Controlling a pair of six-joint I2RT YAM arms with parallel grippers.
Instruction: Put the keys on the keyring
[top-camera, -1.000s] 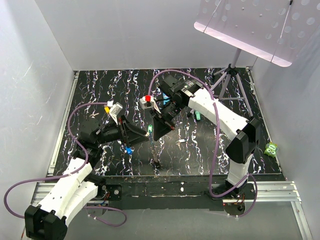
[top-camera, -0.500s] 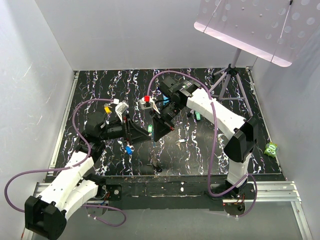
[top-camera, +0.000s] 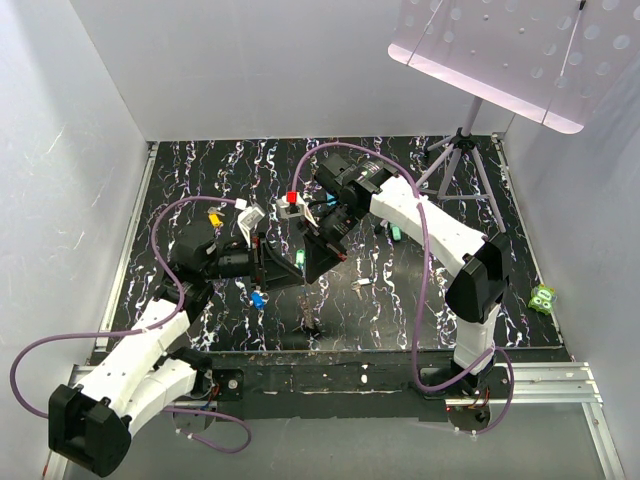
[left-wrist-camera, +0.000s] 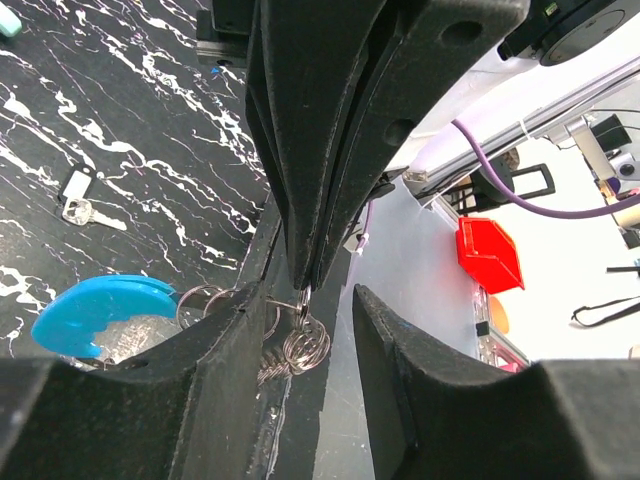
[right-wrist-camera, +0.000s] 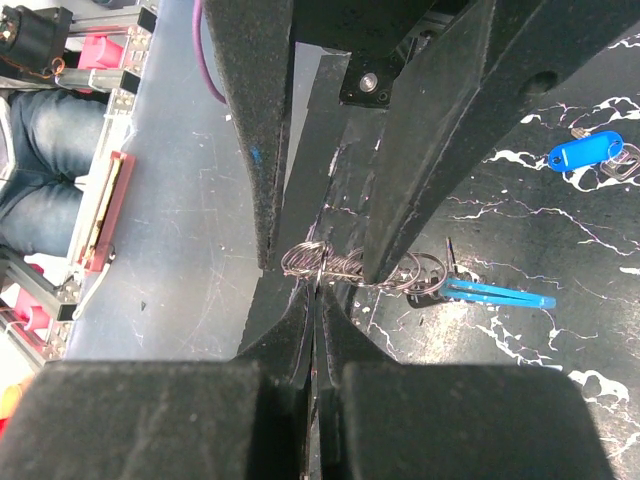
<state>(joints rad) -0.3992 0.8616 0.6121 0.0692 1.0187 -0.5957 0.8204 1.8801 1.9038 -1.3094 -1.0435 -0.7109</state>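
Left tool (left-wrist-camera: 305, 300), swung toward top-view centre and narrowed since 1 s ago, jaws apart astride the keyring (left-wrist-camera: 300, 345), which the clenched right tool (right-wrist-camera: 315, 290) pinches from the left wrist frame's top.

Inspection finding: no text, label, brand, number or sign can be read in any view.

- Small blue key tag (right-wrist-camera: 585, 152), lying on the tabletop (top-camera: 400, 300): its face is plain, with no writing to be made out.
- White key tag (left-wrist-camera: 76, 185): too small to tell whether anything is written on it.
- Keyring's blue tag (left-wrist-camera: 100, 312): the side that shows is unmarked.
- Red bin (left-wrist-camera: 488, 255) beyond the tabletop edge: no lettering can be made out.
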